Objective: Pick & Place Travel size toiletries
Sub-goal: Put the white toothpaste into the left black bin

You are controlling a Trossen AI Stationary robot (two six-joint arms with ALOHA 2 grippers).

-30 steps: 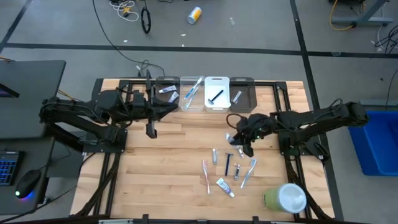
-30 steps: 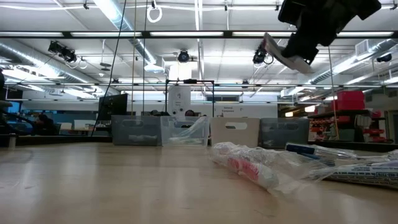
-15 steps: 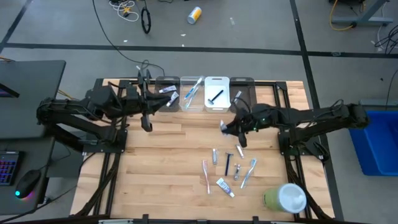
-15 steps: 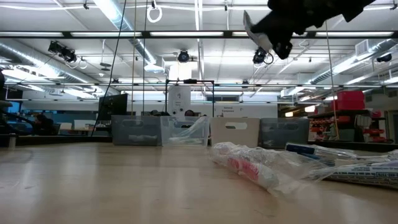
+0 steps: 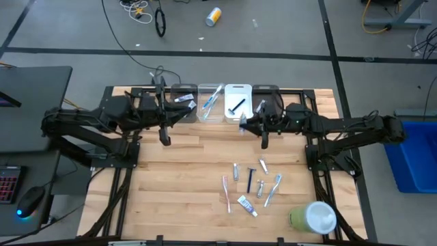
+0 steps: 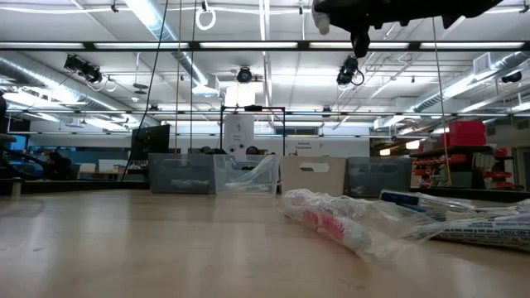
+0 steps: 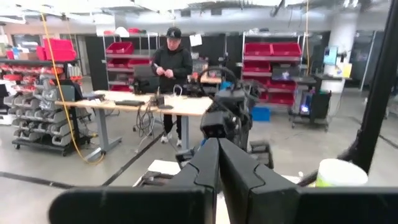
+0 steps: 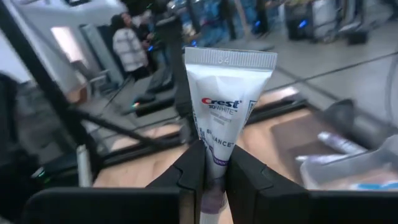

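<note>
Up front, the right claw (image 8: pixel 208 180) is clenched on a toothpaste tube (image 8: pixel 225 118), white with blue print, pinched at its lower end so the flat crimped end stands up past the fingers (image 8: pixel 186 177). In the high view this right claw (image 5: pixel 244 123) hangs above the counter (image 5: pixel 191 178) just in front of the white bin (image 5: pixel 238 102), with the tube (image 5: pixel 242 120) showing as a pale spot at its tip. That bin holds a black razor (image 5: pixel 236 105). Next to it, the clear bin (image 5: pixel 211 102) holds toothbrushes (image 5: pixel 212 98), and the outer dark bin (image 5: pixel 268 104) on the right holds a small grey tube (image 5: pixel 260 105). A dark bin (image 5: pixel 183 101) on the left end holds two more small tubes (image 5: pixel 181 99).

Nearer the front of the counter lie the loose toiletries (image 5: pixel 249 183): a pink toothbrush (image 5: pixel 226 193), a razor (image 5: pixel 249 180), a blue toothbrush (image 5: pixel 274 188), a toothpaste tube (image 5: pixel 246 204) and a few small tubes. A green-and-white round container (image 5: pixel 313 217) stands at the front right corner.

The left claw (image 5: pixel 164 140) waits over the left part of the counter, its fingers (image 7: pixel 214 168) pressed together on nothing. Beyond it, in the left wrist view, a person (image 7: pixel 170 68) stands at a desk in the room.
</note>
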